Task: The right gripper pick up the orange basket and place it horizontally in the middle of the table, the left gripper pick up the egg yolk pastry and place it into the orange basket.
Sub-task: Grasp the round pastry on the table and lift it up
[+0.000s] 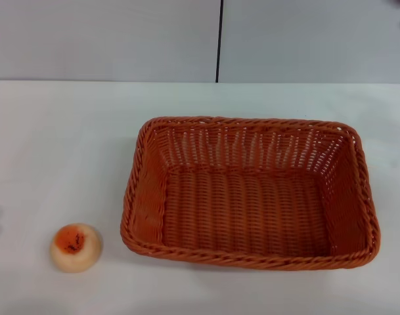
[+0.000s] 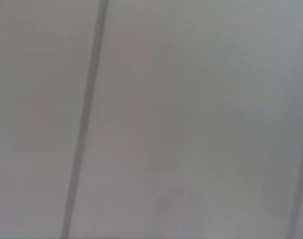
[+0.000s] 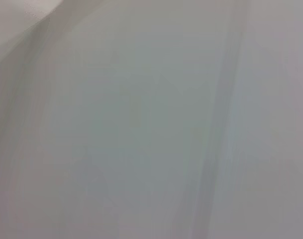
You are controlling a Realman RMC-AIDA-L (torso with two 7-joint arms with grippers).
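Only right gripper just visible, finger state unknown; basket (image 1: 250,193) horizontal mid-table (image 1: 55,144), empty, pastry (image 1: 75,247) just beside its left corner; likely pastry step, needing left gripper down over pastry.

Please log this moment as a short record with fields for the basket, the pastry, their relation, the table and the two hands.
orange basket: upright on the table, long side across the head view, nothing inside
egg yolk pastry: on the table, orange-red patch up
relation: pastry lies outside the basket, on the robot's left of it, apart from the rim
table: white, bearing both things
left hand: not in view
right hand: just in view, blurred, at the head view's top right corner
wrist views: only pale blurred surfaces
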